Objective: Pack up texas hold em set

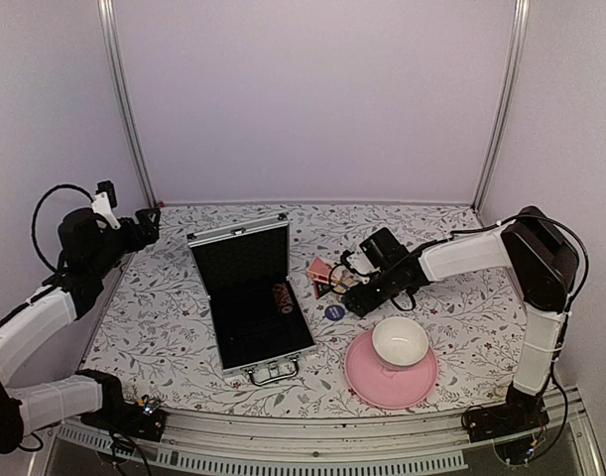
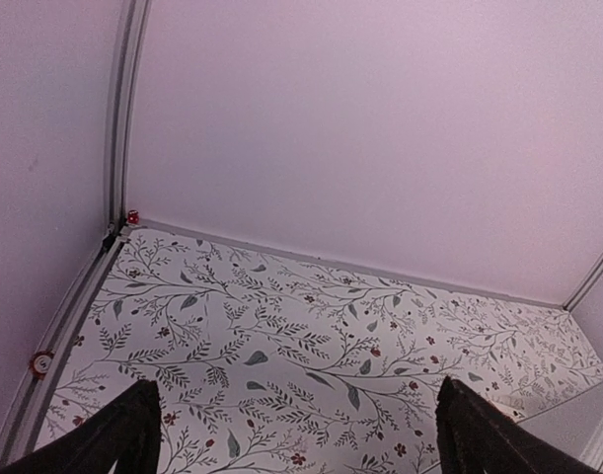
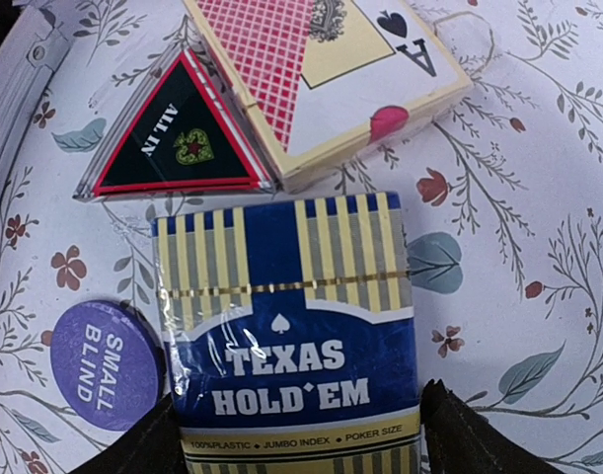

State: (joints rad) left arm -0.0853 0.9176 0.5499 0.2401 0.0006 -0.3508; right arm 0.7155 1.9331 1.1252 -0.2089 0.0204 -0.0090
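One briefcase [image 1: 251, 297] is lying open mid-table [image 1: 164, 327]; right of it one red card box [image 3: 321, 69], one blue-and-gold card box [image 3: 291, 346], one blue disc [image 3: 106, 363] and one triangular marker [image 3: 178, 133] are sitting; the right gripper [image 3: 299, 415] is straddling the blue-and-gold card box, squeezing or not I cannot tell; the left gripper [image 2: 301, 434] is hanging, jaws spread wide, by the far-left corner.

The table [image 1: 164, 317] is lit softly and evenly from above, a pale violet cast is thrown over the walls [image 1: 312, 99], and only faint shadows are laid beside the plate [image 1: 367, 382]. In the right wrist view the card box [image 3: 291, 336] is rendered sharply, with slight glare caught on its plastic wrap.
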